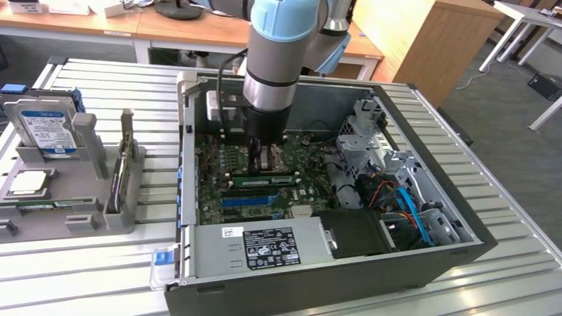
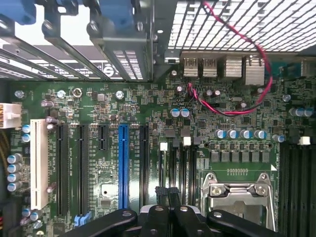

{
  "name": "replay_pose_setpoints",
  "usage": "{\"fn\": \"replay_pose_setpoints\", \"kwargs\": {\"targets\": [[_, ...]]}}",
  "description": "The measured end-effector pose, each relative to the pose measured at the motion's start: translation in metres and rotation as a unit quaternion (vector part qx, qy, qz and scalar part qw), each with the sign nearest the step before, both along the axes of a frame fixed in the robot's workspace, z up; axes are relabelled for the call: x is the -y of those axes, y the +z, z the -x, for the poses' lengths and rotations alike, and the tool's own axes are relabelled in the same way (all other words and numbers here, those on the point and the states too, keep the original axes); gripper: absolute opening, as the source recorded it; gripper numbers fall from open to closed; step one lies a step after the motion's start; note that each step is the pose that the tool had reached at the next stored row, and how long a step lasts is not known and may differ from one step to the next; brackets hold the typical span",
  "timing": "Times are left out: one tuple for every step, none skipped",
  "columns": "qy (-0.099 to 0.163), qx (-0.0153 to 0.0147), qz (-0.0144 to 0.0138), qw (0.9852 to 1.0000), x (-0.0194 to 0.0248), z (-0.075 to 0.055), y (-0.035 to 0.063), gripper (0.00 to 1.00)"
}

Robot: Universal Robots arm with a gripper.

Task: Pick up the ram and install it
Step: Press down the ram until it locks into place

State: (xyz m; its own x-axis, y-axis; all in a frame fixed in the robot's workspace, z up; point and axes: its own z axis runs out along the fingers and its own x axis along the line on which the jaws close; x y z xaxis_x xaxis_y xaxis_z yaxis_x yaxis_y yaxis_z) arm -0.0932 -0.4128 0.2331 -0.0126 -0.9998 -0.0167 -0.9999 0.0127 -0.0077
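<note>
Inside, one arm (image 1: 279,59) reaches down into one open PC case (image 1: 439,257) at frame centre, its gripper (image 1: 255,157) with fingers pressed together over the motherboard (image 1: 303,161), holding nothing visible. One ram (image 1: 263,179) stick lies seated just below the gripper, above the blue slot (image 1: 250,199). At left, one grey rack (image 1: 83,191) holds a hard drive (image 1: 46,130); the drive cage (image 1: 378,141) crowds the right.

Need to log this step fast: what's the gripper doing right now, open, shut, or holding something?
Gripper: shut, fingers together, down inside the computer case over the motherboard; nothing can be seen held between them.
</note>
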Motion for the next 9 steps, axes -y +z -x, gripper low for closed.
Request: {"fn": "replay_pose_setpoints", "kwargs": {"targets": [[0.0,0.0,0.0,1.0,0.0,0.0,0.0019,0.1],[0.0,0.0001,0.0001,1.0,0.0,0.0,0.0038,0.1],[0.0,0.0,0.0003,1.0,0.0,0.0,0.0057,0.1],[0.0,0.0,0.0004,1.0,0.0,0.0,0.0077,0.1],[0.0,0.0,0.0004,1.0,0.0,0.0,0.0099,0.1],[0.0,0.0,0.0005,1.0,0.0,0.0,0.012,0.1],[0.0,0.0,0.0006,1.0,0.0,0.0,0.014,0.1],[0.0,0.0,0.0006,1.0,0.0,0.0,0.0161,0.1],[0.0,0.0,0.0007,1.0,0.0,0.0,0.0183,0.1]]}}
